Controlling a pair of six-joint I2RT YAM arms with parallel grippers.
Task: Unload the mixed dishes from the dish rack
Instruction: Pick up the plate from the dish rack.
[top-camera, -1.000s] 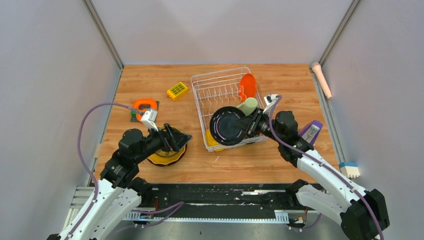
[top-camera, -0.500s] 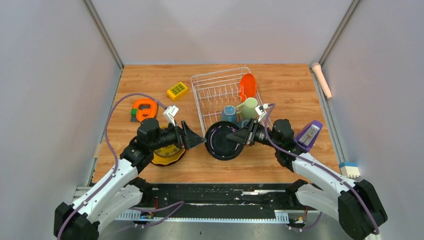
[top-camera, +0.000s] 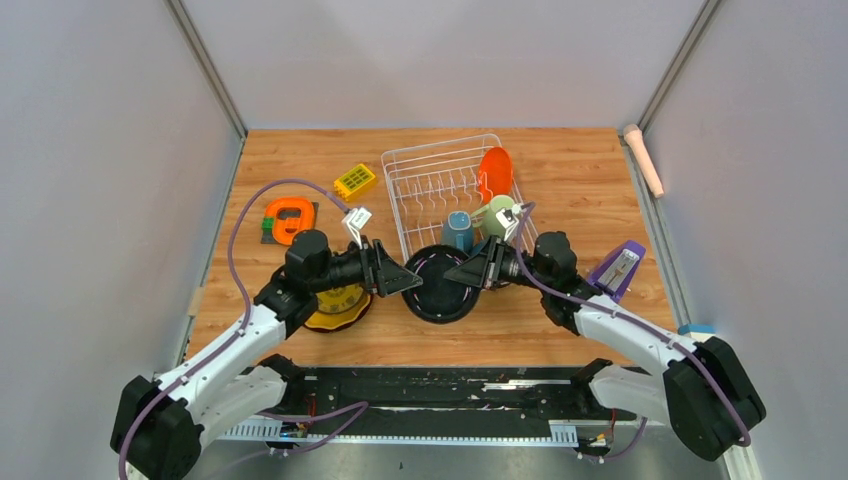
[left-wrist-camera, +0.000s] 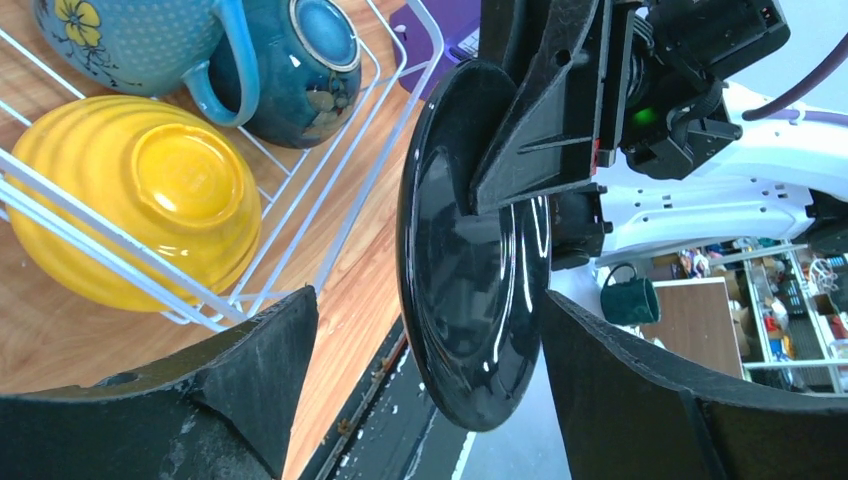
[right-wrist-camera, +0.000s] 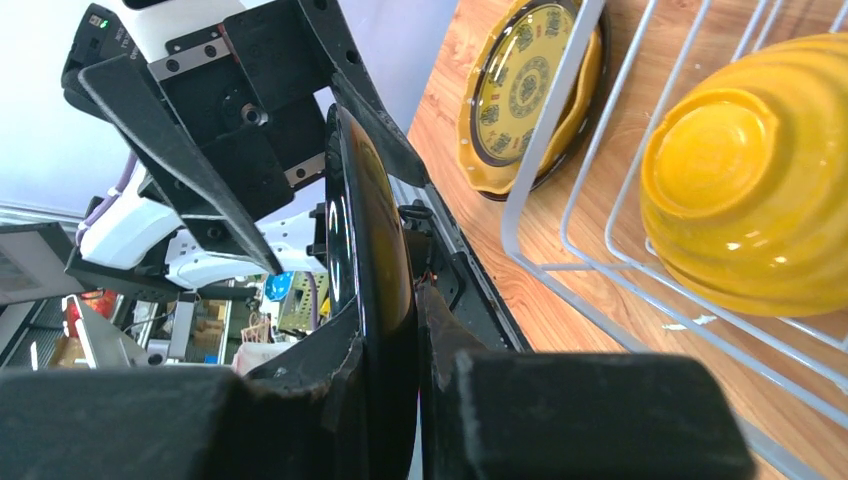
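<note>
My right gripper (top-camera: 468, 272) (right-wrist-camera: 390, 330) is shut on the right rim of a dark brown plate (top-camera: 438, 287) (left-wrist-camera: 470, 270) (right-wrist-camera: 375, 230), held flat just in front of the dish rack (top-camera: 420, 160). From the left, my open left gripper (top-camera: 398, 277) (left-wrist-camera: 428, 300) straddles the plate's other rim, with a gap on the left finger's side. In the rack stand an orange plate (top-camera: 494, 172), a blue mug (top-camera: 458, 228) (left-wrist-camera: 130, 40) and a pale green mug (top-camera: 497, 214). A yellow bowl (left-wrist-camera: 130, 190) (right-wrist-camera: 745, 170) lies upside down at its front. A yellow plate (top-camera: 335, 308) (right-wrist-camera: 525, 90) lies on the table under the left arm.
An orange round gadget (top-camera: 289, 218) and a yellow studded brick (top-camera: 355, 181) lie left of the rack. A purple object (top-camera: 620, 265) stands by the right arm, a pink cylinder (top-camera: 643, 158) lies along the right wall, and a blue-and-white block (top-camera: 697, 338) sits at the near right.
The right gripper has carried the dark brown plate out of the rack, forward and to the left. The left arm has swung right from the yellow plate until its fingers straddle the rim.
</note>
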